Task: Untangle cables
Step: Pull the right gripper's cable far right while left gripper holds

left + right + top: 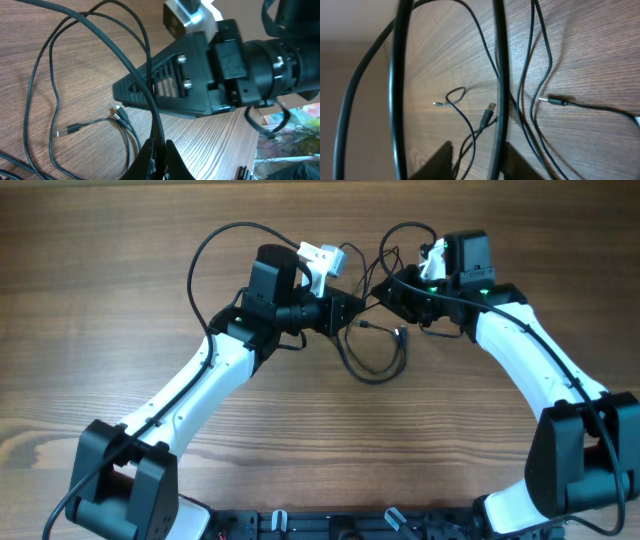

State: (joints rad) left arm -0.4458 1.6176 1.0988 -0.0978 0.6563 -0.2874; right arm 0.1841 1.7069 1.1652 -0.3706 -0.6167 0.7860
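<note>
Thin black cables [376,366] loop on the wood between both arms, their plug ends [397,333] lying loose. My left gripper [352,308] meets my right gripper [385,293] at the table's upper middle. In the left wrist view the left gripper [161,156] is shut on a black cable [150,95] that rises across the right gripper's black body [175,85]. In the right wrist view the right gripper [477,162] has its fingers [437,161] apart. A black cable [498,75] runs through the gap, against the right-hand finger. Small plugs [490,110] rest on the wood beyond.
Thicker black cords [203,258] arch from the white arms over the table's back. More plug ends [75,129] lie right of the left gripper. A jack plug [555,100] lies to the right in the right wrist view. Black mounts line the table's front edge [330,525].
</note>
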